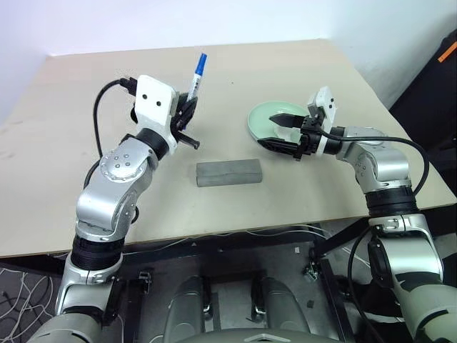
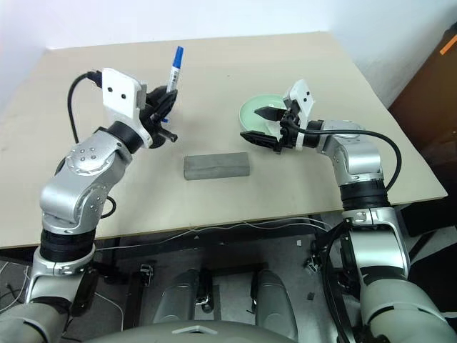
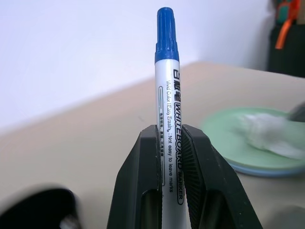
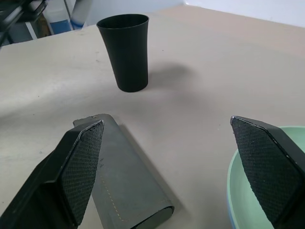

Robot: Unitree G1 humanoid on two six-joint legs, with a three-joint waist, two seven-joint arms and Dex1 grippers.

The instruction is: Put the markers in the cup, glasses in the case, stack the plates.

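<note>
My left gripper [image 1: 187, 107] is raised above the table's left half, shut on a white marker [image 1: 198, 75] that stands upright with its blue cap on top. The fingers [image 3: 138, 181] clamp its lower barrel. The black cup [image 4: 127, 50] stands upright on the table beyond the grey case [image 1: 229, 172], which lies closed at the centre. A mint green plate [image 1: 265, 114] rests on a light blue one [image 3: 267, 169] at the right, with crumpled white tissue [image 3: 267, 133] on it. My right gripper [image 1: 289, 132] hovers open at the plates' near edge, with nothing between its fingers. The glasses are out of view.
The beige table [image 1: 300, 71] runs back to a white wall. Its right edge drops off beside dark equipment [image 1: 435, 93]. Cables [image 1: 235, 232] hang along the front edge.
</note>
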